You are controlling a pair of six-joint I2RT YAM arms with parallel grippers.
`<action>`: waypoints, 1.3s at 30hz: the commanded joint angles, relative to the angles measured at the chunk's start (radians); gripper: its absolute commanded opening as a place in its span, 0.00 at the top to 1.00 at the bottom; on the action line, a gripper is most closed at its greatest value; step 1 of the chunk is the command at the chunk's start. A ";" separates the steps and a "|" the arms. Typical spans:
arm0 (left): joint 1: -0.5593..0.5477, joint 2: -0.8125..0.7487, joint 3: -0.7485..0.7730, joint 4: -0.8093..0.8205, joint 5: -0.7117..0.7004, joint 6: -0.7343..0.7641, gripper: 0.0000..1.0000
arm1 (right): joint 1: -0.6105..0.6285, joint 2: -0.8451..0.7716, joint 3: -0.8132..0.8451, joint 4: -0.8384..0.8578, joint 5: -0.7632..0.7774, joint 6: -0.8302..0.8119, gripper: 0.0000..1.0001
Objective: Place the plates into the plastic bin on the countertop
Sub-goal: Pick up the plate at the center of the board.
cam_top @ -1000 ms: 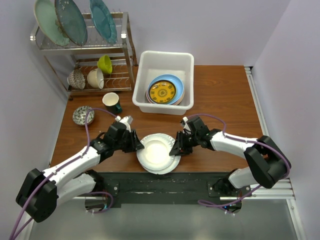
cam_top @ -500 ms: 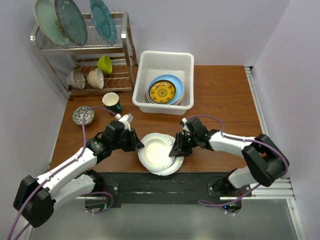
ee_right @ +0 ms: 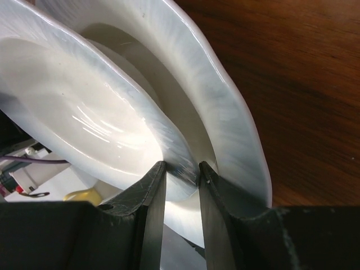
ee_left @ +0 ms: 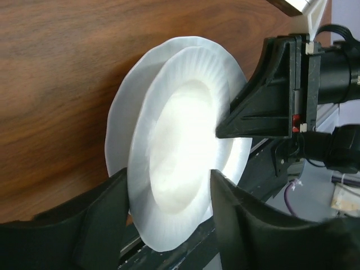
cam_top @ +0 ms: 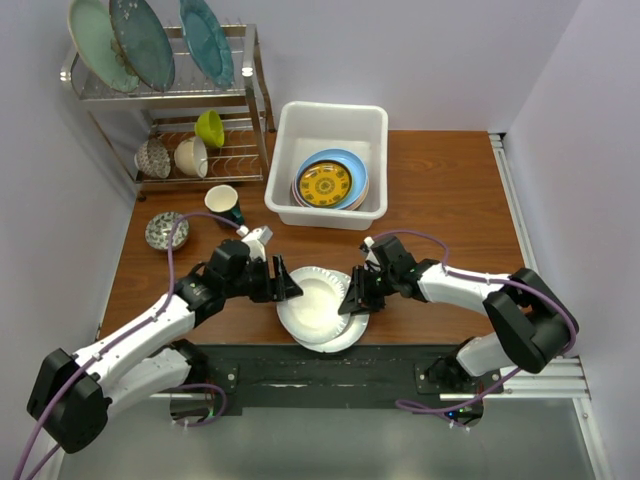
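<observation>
**Lifting the top plate of a stack.** The upper white plate (cam_top: 313,298) is being pinched at its right rim by the right tool (ee_right: 180,169), whose fingers are clenched on either face of the fluted edge. That side is being held low over the lower white plate (ee_left: 120,115), which is lying near the front edge of the table (cam_top: 440,190). The left tool (cam_top: 285,285) is being closed, its fingers spread with the plate's left rim between them and apparently not gripping it. The plastic bin (cam_top: 290,150) is standing well apart toward the back of the table, and a stack topped by a gold plate (cam_top: 326,183) is already lying in it.

The step is judged to be the lift and carry to the bin. A one-sided pinch on a glazed rim is likely to let the plate swing or slip. The left rim is best gripped or supported first, then both sides raised evenly, so that the lower plate is not being dragged toward the edge.
</observation>
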 commanded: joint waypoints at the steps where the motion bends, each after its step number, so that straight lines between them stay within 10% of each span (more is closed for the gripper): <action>1: -0.013 -0.007 0.036 0.035 0.072 0.023 0.62 | 0.014 0.006 0.000 0.048 0.006 -0.009 0.70; 5: -0.013 -0.007 0.036 0.028 0.061 0.023 1.00 | 0.016 0.004 0.000 0.048 0.008 -0.010 0.70; 17: -0.013 -0.058 0.112 -0.073 -0.062 0.022 1.00 | 0.014 -0.020 0.009 0.040 0.015 -0.010 0.66; 27: -0.007 -0.095 0.178 -0.143 -0.177 -0.001 1.00 | 0.014 -0.150 0.020 0.023 0.049 -0.014 0.33; 39: 0.068 -0.171 0.238 -0.213 -0.232 0.010 1.00 | 0.014 -0.288 0.060 -0.119 0.185 -0.033 0.31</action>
